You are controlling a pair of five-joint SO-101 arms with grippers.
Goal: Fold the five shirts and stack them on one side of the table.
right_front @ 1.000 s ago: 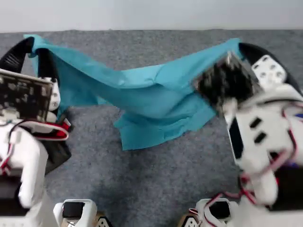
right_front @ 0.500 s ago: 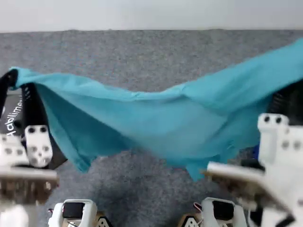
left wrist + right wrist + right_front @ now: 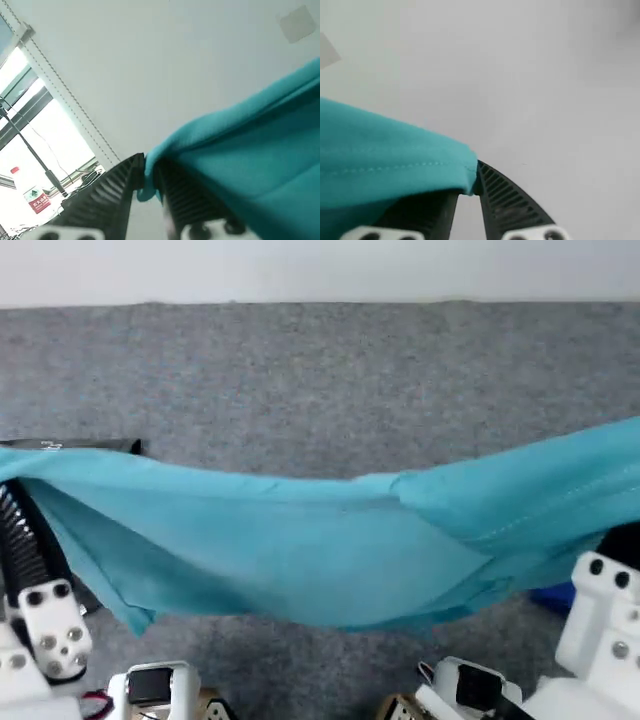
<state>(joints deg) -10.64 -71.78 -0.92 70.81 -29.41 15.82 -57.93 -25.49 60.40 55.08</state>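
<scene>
One teal shirt [image 3: 320, 560] hangs stretched above the grey worktop [image 3: 320, 370] in the high view, both its ends cut off by the frame. Left wrist view: the left hand [image 3: 149, 165] is clamped on a shirt edge. Right wrist view: the right hand [image 3: 471, 184] pinches a stitched hem.

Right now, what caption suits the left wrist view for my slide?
Left gripper shut on a bunched edge of the teal shirt.

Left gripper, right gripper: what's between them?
The teal shirt: the left gripper pinches one end, the right gripper the other, and it spans the gap above the table, seen in the high view.
</scene>
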